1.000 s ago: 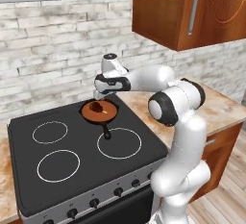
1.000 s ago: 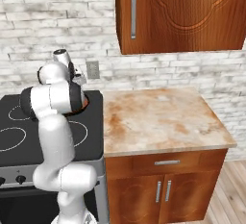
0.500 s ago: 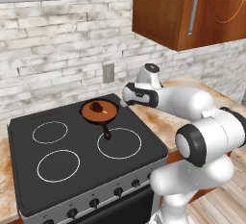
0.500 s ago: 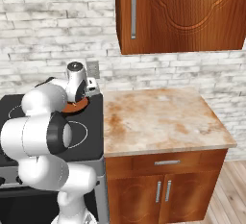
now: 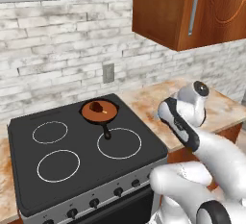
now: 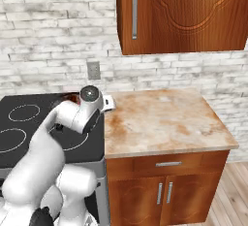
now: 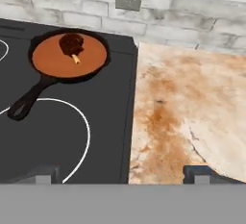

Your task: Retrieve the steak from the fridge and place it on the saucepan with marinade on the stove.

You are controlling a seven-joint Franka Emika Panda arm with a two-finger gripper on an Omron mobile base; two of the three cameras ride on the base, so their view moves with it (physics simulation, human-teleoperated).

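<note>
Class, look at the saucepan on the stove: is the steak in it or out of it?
In. The steak lies in the marinade inside the saucepan on the stove.

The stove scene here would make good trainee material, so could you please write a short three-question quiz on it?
1. True or false: the steak lies in the saucepan with marinade.
2. On which part of the stove does the saucepan stand?
A. front left ring
B. back right corner
C. the front knobs
3. Fill in: the gripper has its jaws ____ and holds nothing.

Key
1. True: the dark lump sits in the reddish-brown liquid.
2. B: at the back, on the side nearest the counter, with its handle pointing toward the front.
3. Open: the two fingertips stand wide apart in the hand view, over the stove's edge and the counter.
</note>
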